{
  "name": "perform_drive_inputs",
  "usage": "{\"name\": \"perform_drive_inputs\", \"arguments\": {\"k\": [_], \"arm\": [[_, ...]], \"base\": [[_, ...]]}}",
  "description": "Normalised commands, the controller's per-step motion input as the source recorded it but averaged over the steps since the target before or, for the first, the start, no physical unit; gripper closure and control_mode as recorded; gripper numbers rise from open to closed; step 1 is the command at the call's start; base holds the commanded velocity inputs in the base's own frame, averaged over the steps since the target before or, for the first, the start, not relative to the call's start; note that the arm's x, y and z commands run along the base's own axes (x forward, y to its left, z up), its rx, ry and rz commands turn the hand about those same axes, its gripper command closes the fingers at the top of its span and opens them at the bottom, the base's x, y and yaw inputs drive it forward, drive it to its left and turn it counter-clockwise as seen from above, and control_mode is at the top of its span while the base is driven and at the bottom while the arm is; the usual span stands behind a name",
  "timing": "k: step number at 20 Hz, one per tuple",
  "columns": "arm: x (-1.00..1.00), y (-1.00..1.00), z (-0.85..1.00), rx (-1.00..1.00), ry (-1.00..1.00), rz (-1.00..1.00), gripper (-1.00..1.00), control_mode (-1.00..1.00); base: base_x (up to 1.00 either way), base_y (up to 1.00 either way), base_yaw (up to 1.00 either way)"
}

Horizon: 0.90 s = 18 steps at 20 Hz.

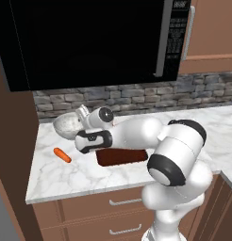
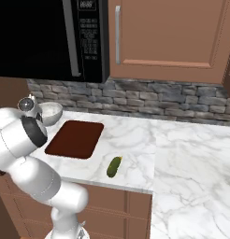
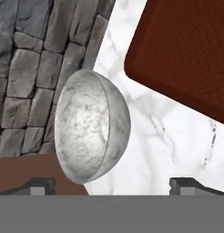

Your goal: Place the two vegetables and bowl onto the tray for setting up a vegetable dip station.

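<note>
The white-grey speckled bowl point(image 1: 66, 125) stands at the back left of the counter, by the stone wall, and appears again in the right base view point(image 2: 50, 112). My gripper point(image 1: 83, 113) hovers just right of it, open. In the hand view the bowl point(image 3: 91, 132) sits ahead of the gripper point(image 3: 113, 184), between the two spread fingertips point(image 3: 41, 184), with no contact visible. The dark reddish-brown tray point(image 1: 121, 156) point(image 2: 75, 138) point(image 3: 186, 54) lies bare beside the bowl. The orange carrot point(image 1: 62, 155) rests left of the tray. The green cucumber point(image 2: 114, 166) lies right of the tray near the front edge.
A black microwave point(image 1: 89, 37) hangs low over the counter's back. The stone backsplash point(image 2: 149, 100) runs behind everything. A brown side panel point(image 1: 14, 141) closes the counter's left end. The marble counter point(image 2: 191, 154) extends far to the right.
</note>
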Motion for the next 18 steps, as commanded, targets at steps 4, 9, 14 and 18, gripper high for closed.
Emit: {"name": "perform_drive_inputs", "arguments": {"k": [4,9,14,18], "arm": [[0.15,-0.01,-0.09,0.03,0.0,0.0,-1.0,-1.0],[0.15,-0.01,-0.09,0.03,0.0,0.0,-1.0,-1.0],[0.15,-0.02,-0.05,0.06,0.0,0.0,-1.0,-1.0],[0.09,0.0,-0.09,0.07,0.03,0.0,-1.0,-1.0]], "base": [[0.0,0.0,0.0],[0.0,0.0,0.0],[0.0,0.0,0.0],[0.0,0.0,0.0]]}}
